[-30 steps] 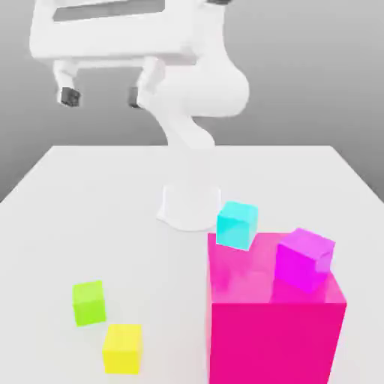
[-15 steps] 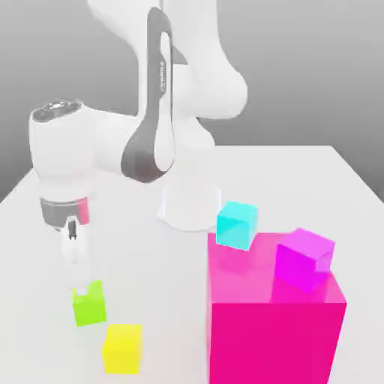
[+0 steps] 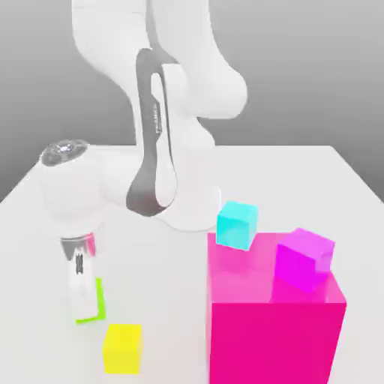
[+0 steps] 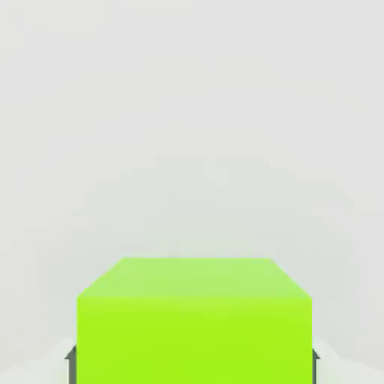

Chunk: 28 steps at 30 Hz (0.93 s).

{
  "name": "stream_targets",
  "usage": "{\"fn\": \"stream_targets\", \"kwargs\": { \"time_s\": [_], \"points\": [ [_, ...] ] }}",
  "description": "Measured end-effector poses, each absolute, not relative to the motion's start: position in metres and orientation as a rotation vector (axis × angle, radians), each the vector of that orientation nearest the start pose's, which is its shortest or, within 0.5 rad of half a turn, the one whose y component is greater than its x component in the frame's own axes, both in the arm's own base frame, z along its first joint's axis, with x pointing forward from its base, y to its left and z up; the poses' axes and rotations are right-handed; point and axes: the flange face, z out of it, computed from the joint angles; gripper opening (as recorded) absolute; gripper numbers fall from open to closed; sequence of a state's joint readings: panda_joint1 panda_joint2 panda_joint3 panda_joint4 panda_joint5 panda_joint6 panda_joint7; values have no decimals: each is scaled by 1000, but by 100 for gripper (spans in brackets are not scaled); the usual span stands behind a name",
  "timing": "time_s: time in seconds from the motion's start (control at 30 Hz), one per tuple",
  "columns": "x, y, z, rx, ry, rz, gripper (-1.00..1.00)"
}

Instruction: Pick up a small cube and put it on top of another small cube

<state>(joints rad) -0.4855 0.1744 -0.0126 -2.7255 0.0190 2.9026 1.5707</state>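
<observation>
One lime-green cube (image 4: 194, 337) sits between the fingers (image 4: 73, 366), gripped on opposite sides.

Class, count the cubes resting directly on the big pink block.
2: the cyan cube near its far-left corner, the purple cube toward its right edge in the exterior view.
</observation>
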Motion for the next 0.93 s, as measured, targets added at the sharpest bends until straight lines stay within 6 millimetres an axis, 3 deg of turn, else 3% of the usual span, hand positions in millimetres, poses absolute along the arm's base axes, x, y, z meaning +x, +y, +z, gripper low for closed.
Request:
{"fn": "stream_targets", "kwargs": {
  "time_s": [0.07,0.1,0.3,0.4,0.5,0.67,0.73,0.8,0.83,0.93],
  "points": [
    [346,-190,189,-1582,2712,-2,-100],
    [356,-184,199,-1627,2687,-3,-100],
    [440,-104,270,-2045,2391,-12,-100],
    [471,-47,312,-2245,2203,-11,-100],
    [489,15,357,-2424,2000,-8,-100],
    [489,119,439,-2675,1640,2,-100],
    [486,139,436,-2716,1571,4,-100],
    [485,144,410,-2726,1553,4,-100],
    [484,144,399,-2728,1550,4,100],
    [484,144,399,-2728,1550,4,100]
  ]
}}
